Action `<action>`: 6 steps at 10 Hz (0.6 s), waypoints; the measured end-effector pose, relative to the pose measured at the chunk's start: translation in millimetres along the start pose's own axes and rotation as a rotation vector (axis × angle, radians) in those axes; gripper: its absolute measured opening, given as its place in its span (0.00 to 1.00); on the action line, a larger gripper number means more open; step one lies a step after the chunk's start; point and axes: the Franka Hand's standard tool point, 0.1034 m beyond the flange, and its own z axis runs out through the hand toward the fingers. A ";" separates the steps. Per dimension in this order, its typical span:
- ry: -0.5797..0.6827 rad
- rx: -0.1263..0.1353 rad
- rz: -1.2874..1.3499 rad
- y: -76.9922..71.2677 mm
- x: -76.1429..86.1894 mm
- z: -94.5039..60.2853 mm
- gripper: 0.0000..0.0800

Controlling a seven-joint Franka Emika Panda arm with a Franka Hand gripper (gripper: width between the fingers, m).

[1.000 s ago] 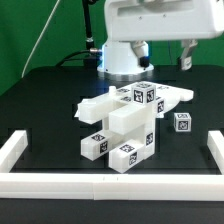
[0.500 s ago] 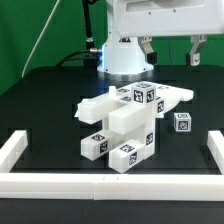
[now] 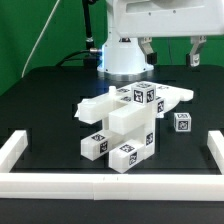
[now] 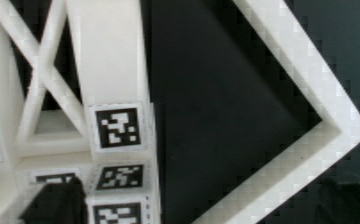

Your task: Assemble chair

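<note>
The black worktop (image 3: pixel 40 110) fills most of the exterior view, and a low white border rail (image 3: pixel 110 182) runs along its lower edge with short arms turning up at the lower left and lower right; it seems meant to keep loose parts from sliding off.

In the middle of the frame lies the chair (image 3: pixel 125 125), white and mostly assembled, on its back with its chunky legs sticking out, their black-and-white tags turned up toward the camera. Most of its pieces are already joined. One small tagged block (image 3: pixel 182 122) sits apart at centre-right, just beside the chair and not touching it, probably waiting its turn.

At the top of the frame, the robot arm's gripper (image 3: pixel 170 50) hangs well above the chair, its jaws spread wide with nothing between them. That height and open stance suggest it is free to choose a piece rather than placing one.

The wrist view shows white bars and several tags (image 4: pixel 120 128) against black, too close to say which pieces they belong to.
</note>
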 end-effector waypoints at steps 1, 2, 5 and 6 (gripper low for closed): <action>0.002 -0.002 0.008 -1.3 -3.3 -0.3 0.81; 0.012 -0.006 -0.002 -6.4 -18.1 -2.3 0.81; 0.015 -0.008 0.044 -17.3 -66.0 -4.0 0.81; 0.014 -0.007 0.032 -15.5 -63.0 -2.9 0.81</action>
